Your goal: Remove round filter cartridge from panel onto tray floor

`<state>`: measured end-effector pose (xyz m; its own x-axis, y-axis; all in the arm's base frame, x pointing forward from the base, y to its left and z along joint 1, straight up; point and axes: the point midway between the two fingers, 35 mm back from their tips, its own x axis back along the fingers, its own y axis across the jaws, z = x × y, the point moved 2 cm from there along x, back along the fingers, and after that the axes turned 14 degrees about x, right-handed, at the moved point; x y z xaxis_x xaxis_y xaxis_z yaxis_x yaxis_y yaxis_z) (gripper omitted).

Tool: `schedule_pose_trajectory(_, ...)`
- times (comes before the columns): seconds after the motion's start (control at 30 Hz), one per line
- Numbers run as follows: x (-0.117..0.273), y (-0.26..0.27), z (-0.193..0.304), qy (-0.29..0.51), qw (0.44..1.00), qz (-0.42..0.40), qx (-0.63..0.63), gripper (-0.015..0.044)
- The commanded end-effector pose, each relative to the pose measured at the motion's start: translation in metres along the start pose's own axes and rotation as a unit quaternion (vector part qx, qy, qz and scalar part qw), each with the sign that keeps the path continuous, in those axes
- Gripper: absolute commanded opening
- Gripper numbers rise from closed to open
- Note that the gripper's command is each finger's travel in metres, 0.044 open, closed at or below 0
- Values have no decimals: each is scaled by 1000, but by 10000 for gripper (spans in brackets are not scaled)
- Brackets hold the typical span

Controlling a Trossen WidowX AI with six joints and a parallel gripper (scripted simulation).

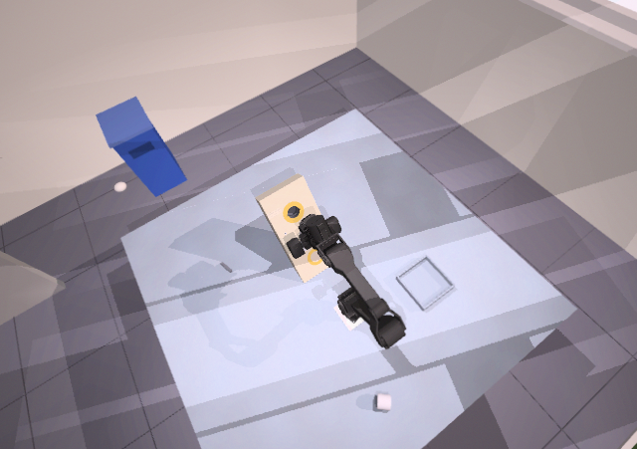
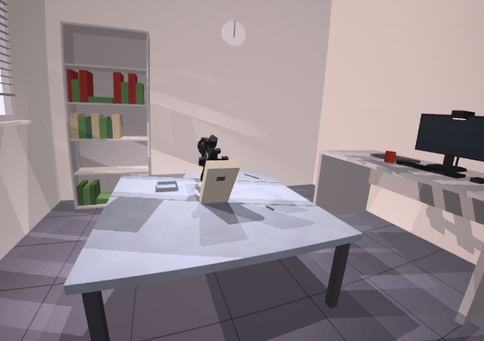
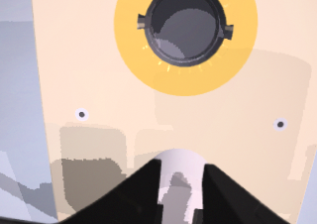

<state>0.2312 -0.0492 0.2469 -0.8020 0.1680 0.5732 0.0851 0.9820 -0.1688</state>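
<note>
The tan service panel [image 1: 278,203] [image 2: 215,191] [image 3: 94,65] stands tilted on the table. Its round port [image 1: 293,211] [image 3: 183,26], inside a yellow ring, is dark and empty. My gripper [image 3: 181,170] is over the panel below this port, its fingertips a narrow gap apart and slightly open. A white rounded thing [image 3: 180,157] shows beyond and between them, partly hidden by the fingers. It looks like the cartridge, but I cannot tell for sure, and its slots and red lugs do not show. The square tray [image 1: 410,294] [image 2: 166,190] holds nothing visible.
A second yellow ring [image 1: 309,257] is on the panel's lower part, partly behind the arm [image 1: 357,280]. A small dark rod [image 1: 225,267] [image 2: 269,207] lies beyond the panel. A white block [image 1: 382,401] is near one table edge. A blue box [image 1: 151,163] stands off the table.
</note>
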Motion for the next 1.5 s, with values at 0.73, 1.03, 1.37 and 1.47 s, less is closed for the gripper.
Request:
schedule_pose_trajectory(0.73,30,-12,-63,81,997,-18,7,305)
schedule_pose_trajectory(1.03,12,2,1,201,978,-46,18,305)
schedule_pose_trajectory(1.37,-1,3,5,201,978,-46,18,305)
schedule_pose_trajectory(1.47,-6,4,7,201,978,-46,18,305)
